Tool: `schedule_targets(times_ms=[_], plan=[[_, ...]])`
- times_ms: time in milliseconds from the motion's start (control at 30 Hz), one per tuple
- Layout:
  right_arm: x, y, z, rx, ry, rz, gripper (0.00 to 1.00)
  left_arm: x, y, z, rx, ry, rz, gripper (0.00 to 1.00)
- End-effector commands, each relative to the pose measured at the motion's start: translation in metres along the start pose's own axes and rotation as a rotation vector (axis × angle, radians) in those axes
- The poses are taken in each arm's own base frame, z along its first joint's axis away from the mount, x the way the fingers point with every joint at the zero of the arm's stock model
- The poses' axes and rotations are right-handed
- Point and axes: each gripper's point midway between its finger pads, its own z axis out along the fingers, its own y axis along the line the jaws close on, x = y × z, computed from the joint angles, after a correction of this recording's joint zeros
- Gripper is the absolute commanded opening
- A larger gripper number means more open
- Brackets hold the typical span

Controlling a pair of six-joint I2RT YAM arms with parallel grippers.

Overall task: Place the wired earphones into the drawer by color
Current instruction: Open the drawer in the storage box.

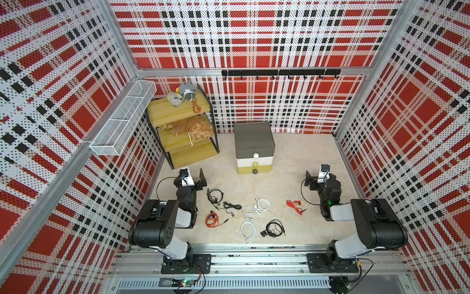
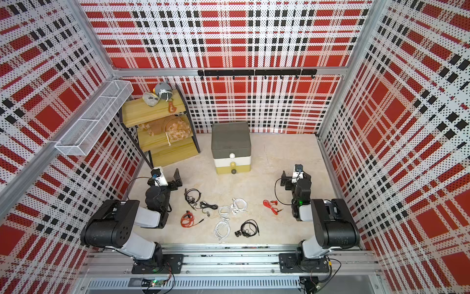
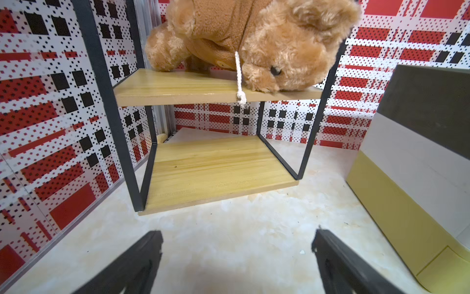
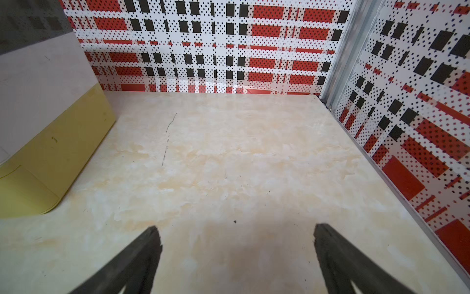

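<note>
Left wrist view shows my left gripper [image 3: 237,234] wide, empty — my right gripper [image 4: 236,227] too — and the wired earphones [image 1: 248,211] lie crowded before the shut drawer [image 1: 244,161] (one grasp may drag a neighbour's cable).

bare floor [image 1: 305,157] right of the drawer [image 1: 254,142]; shelf rack [image 1: 181,127] crowds its left, earphones [image 1: 248,210] strewn before it.

The wired earphones [image 1: 247,229], loose coiled bundles in red, white and black, lie scattered across the near middle of the bench [image 1: 292,157], while the drawer [image 1: 254,138], its three tiers shut, stands upright farther back.
</note>
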Motion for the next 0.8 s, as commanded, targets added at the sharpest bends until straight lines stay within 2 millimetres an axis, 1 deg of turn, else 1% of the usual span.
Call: schedule_targets(times_ms=[0, 767], plan=[[-0.0108, 0.0009, 0.0037, 0.001, -0.034, 0.010, 1.00, -0.0102, 0.0031, 0.0041, -0.016, -0.037, 0.004, 0.99], [-0.0106, 0.0009, 0.0039, 0.001, -0.032, 0.010, 1.00, -0.0104, 0.0033, 0.0039, -0.022, -0.038, 0.007, 0.99]])
